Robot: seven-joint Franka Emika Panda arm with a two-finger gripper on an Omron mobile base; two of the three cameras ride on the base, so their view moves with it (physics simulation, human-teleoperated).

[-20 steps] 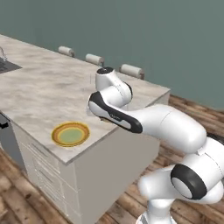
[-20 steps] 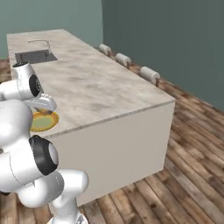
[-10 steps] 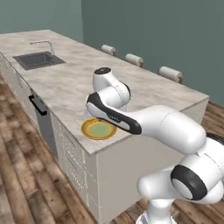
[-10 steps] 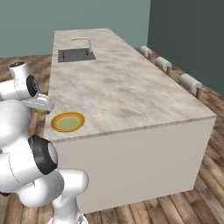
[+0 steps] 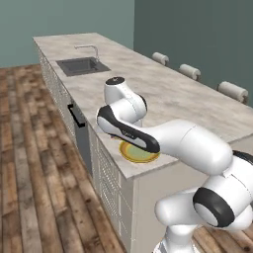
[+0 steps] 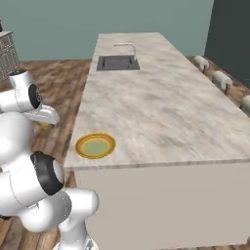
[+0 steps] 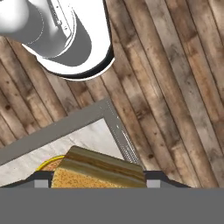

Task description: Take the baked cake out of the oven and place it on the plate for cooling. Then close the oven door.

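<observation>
Layered golden-brown cake point(image 7: 98, 170), a blocky wedge with a crumbly speckled face and darker bands along its top, clamped between the two small dark finger tips of the gripper point(image 7: 97, 182). Held off to the left of a round, shallow plate point(image 7: 50, 164) with a yellow rim, only a sliver of which peeks out beside it in the hand view. From the base views, the plate point(image 5: 139, 152) glossy, yellow-rimmed with a pale green centre, set near the corner of a long counter point(image 6: 161, 112) of mottled grey-beige marble with a straight, thin edge. Partly hidden by the white arm in the left base view; fully bare in the right base view point(image 6: 95, 145). A rectangular dark metal sink point(image 5: 81, 65) with a slim curved tap sunk into the far end of the counter, well apart from the plate. White panelled drawer fronts point(image 5: 108, 173) down the counter's side. Rough-grained wooden plank floor point(image 7: 175, 87) below, in brown and grey streaks. Three rounded pale stool backs point(image 5: 189, 71) along the far side.
</observation>
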